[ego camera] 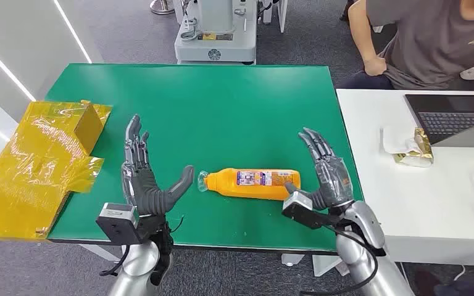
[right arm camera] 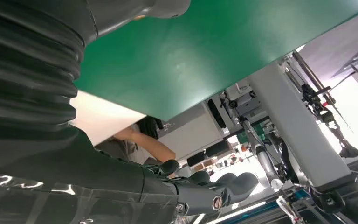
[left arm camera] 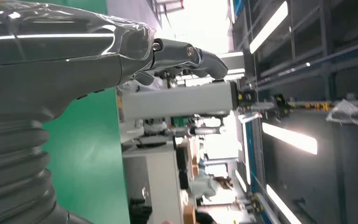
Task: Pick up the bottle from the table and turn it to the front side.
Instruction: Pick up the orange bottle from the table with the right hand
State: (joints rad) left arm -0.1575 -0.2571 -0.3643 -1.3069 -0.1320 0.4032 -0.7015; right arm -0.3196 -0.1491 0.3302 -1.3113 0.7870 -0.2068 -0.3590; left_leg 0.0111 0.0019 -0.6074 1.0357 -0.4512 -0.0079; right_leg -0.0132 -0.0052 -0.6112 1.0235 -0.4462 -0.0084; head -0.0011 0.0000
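Lying sideways on the green tabletop (ego camera: 222,98), the orange bottle (ego camera: 256,183) looks light, slick (take its middle); left hand (ego camera: 145,179) and right hand (ego camera: 327,176) spread, holding nothing.

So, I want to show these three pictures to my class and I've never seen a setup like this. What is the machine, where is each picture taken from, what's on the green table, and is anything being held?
It is a humanoid robot with two silver arms ending in many-fingered hands. The head view looks down from high on its body. The other two come from cameras at its wrists, so they appear turned.

On the green table an orange bottle lies on its side, cap toward the left hand. The right hand is at its other end. Both hands are open; nothing is held. Yellow crinkled wrapping lies at the table's left edge. A person sits by a white desk with a laptop.
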